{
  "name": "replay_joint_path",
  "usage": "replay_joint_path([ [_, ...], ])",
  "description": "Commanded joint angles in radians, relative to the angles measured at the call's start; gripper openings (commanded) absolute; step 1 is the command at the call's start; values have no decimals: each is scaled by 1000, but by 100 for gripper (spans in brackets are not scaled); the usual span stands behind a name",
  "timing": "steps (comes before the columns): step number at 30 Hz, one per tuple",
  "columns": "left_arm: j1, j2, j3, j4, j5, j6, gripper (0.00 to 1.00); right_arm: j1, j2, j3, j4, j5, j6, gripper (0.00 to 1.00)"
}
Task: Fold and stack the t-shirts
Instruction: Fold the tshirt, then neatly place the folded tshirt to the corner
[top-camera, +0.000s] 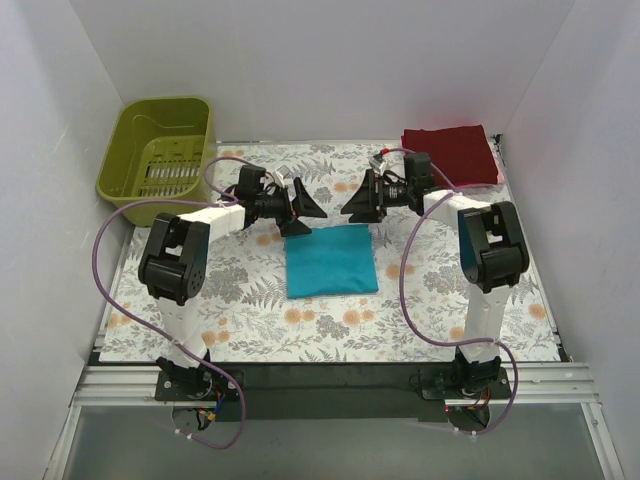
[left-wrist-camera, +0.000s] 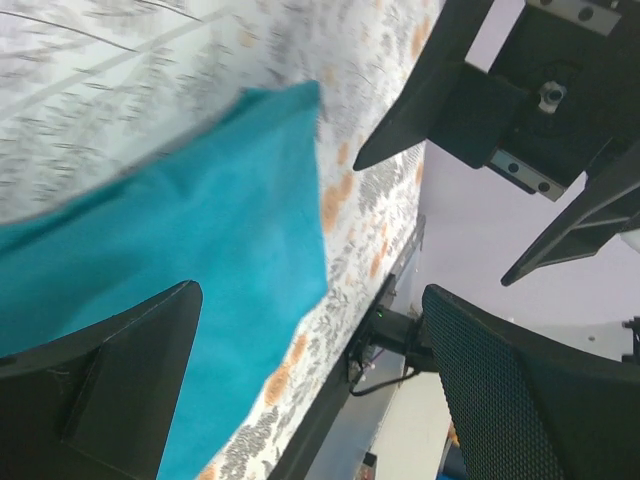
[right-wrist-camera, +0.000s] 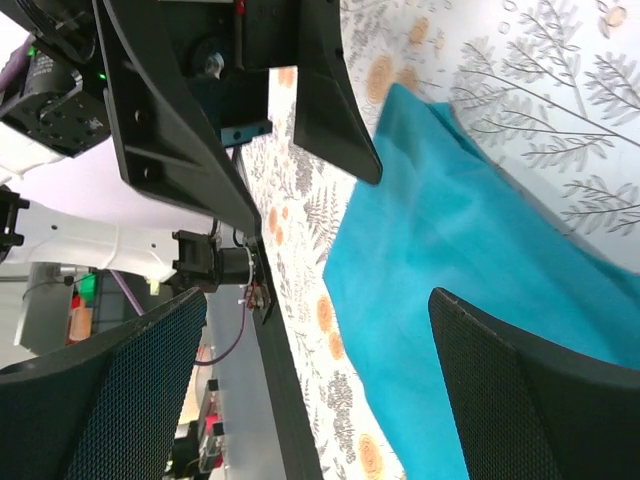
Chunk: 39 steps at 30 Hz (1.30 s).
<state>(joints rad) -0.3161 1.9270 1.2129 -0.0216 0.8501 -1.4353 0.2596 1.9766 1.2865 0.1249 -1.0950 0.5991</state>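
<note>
The left gripper (top-camera: 304, 207) and right gripper (top-camera: 356, 204) hang spread and empty over the far edge of the folded teal t-shirt (top-camera: 331, 260). We recommend pinching every layer at both far corners and lifting level. We count one teal t-shirt, one dark red t-shirt (top-camera: 447, 150) on one pink t-shirt (top-camera: 474, 183), and one olive-green basket (top-camera: 128, 150).

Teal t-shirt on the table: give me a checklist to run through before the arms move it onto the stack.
1. Is the teal t-shirt folded into a flat rectangle: ok.
2. Is the left end effector open and empty: ok.
3. Is the right end effector open and empty: ok.
4. Are the two end effectors apart from each other: ok.
5. Does the dark red t-shirt topping the stack lie flat and uncovered: ok.
6. Are the teal layers lined up underneath: cannot tell.
</note>
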Motion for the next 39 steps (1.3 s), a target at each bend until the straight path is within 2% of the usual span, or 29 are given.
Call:
replay_joint_path([
  [1, 43, 44, 10, 17, -49, 7, 92, 7, 86, 48, 5, -29, 10, 98],
  [3, 55, 62, 7, 55, -66, 15, 92, 7, 113, 47, 5, -28, -5, 98],
  [8, 75, 159, 27, 38, -69, 36, 92, -16, 203, 25, 2, 7, -87, 98],
  [12, 97, 173, 25, 28, -59, 39, 93, -37, 229, 62, -1, 18, -111, 98],
  [16, 101, 123, 65, -38, -37, 105, 95, -39, 196, 148, -2, -3, -114, 98],
  [21, 98, -46, 83, -47, -143, 232, 95, -39, 99, 240, -19, -2, -127, 98],
  [24, 98, -149, 99, -72, -207, 340, 96, -39, 4, 244, -73, 33, -207, 98],
  [27, 95, -213, 135, -133, -253, 476, 96, -39, -96, 266, -235, 104, -332, 98],
  [31, 60, -353, 142, -199, -321, 689, 96, -36, -253, 312, -470, 291, -658, 98],
  [32, 31, -377, 136, -205, -330, 795, 96, -36, -280, 312, -535, 316, -711, 98],
  [34, -21, -452, 87, -221, -383, 902, 96, -36, -359, 280, -571, 371, -806, 98],
  [35, -76, -477, 64, -219, -397, 1005, 96, -37, -386, 258, -582, 382, -818, 98],
  [39, -202, -582, -56, -221, -364, 1151, 96, -39, -499, 145, -591, 408, -765, 98],
])
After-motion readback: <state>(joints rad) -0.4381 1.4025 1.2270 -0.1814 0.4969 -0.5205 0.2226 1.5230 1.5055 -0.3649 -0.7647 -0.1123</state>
